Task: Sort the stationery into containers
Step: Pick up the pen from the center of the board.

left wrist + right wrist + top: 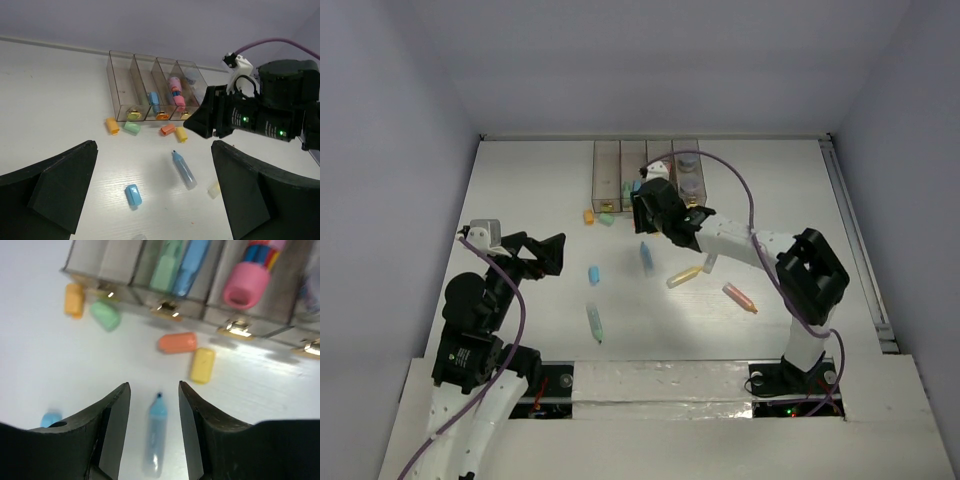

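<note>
- Four clear, brownish rectangular bins (608,170) stand joined in a row.
- The second holds one green marker (167,267) and one blue marker (192,262), the third one thick pink cylinder (245,282).
- Four loose caps lie just before the bins: amber cap (74,300), green cap (105,315), orange cap (177,342), yellow cap (202,365).
- One uncapped pale-blue marker (156,435) lies nearer.
- Right gripper (153,386) is spread and empty above it.
- Left gripper (154,150) is spread wide and empty.

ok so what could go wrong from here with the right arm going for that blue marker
The right tool straddles the blue marker with jaws open and gaps either side; a skewed close could roll it away. Its tip looks uncapped, so it might smear the table. The orange cap and yellow cap lie just before the containers and could get knocked on the way in.
</note>
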Action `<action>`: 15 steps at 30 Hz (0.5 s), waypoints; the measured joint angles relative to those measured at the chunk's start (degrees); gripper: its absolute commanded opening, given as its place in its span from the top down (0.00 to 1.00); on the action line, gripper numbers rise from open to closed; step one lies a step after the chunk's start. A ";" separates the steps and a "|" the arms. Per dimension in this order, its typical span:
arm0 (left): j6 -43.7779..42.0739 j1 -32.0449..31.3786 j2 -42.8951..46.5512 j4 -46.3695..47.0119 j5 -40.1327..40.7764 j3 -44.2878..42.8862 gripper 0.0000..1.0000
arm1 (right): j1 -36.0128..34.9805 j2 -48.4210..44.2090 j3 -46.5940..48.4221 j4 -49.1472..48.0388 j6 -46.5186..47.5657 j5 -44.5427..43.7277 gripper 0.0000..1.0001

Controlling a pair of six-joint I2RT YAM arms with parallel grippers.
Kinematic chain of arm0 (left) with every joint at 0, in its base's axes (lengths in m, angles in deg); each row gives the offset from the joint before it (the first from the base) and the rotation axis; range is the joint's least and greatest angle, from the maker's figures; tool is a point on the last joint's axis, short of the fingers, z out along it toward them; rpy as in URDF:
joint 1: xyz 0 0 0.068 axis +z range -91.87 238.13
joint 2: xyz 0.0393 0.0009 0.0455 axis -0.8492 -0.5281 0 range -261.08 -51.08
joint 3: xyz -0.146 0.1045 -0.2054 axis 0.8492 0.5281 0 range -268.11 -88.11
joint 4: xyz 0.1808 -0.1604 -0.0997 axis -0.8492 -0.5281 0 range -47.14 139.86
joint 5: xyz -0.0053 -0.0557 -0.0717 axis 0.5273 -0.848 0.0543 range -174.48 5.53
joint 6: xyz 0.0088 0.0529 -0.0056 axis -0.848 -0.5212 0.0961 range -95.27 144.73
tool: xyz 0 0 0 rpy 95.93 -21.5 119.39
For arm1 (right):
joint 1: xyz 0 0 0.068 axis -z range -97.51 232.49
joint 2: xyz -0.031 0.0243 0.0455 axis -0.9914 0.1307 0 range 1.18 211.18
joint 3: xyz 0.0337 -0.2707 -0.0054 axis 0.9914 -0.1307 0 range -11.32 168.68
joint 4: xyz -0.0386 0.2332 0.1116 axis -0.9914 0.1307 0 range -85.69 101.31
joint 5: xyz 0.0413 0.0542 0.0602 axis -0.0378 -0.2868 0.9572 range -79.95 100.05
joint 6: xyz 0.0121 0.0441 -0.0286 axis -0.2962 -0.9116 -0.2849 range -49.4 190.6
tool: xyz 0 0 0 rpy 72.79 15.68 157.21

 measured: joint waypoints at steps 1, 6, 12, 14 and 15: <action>0.00 0.00 0.00 0.00 -0.04 0.00 0.04 | -0.94 -0.50 -0.79 -0.02 -0.37 0.04 0.46; 0.00 0.00 0.00 -0.02 -0.04 0.00 0.07 | -3.96 0.52 -4.70 0.90 -2.03 0.24 0.42; 0.02 0.00 0.00 -0.02 -0.09 0.00 0.08 | -3.56 5.18 -5.95 2.67 -3.50 -0.02 0.41; 0.02 0.00 0.00 -0.02 -0.20 0.00 0.08 | -3.54 6.43 -5.95 3.13 -3.72 -0.02 0.42; 0.00 0.00 0.00 -0.02 -0.22 0.00 0.08 | -3.56 6.86 -5.92 3.10 -3.76 -0.22 0.43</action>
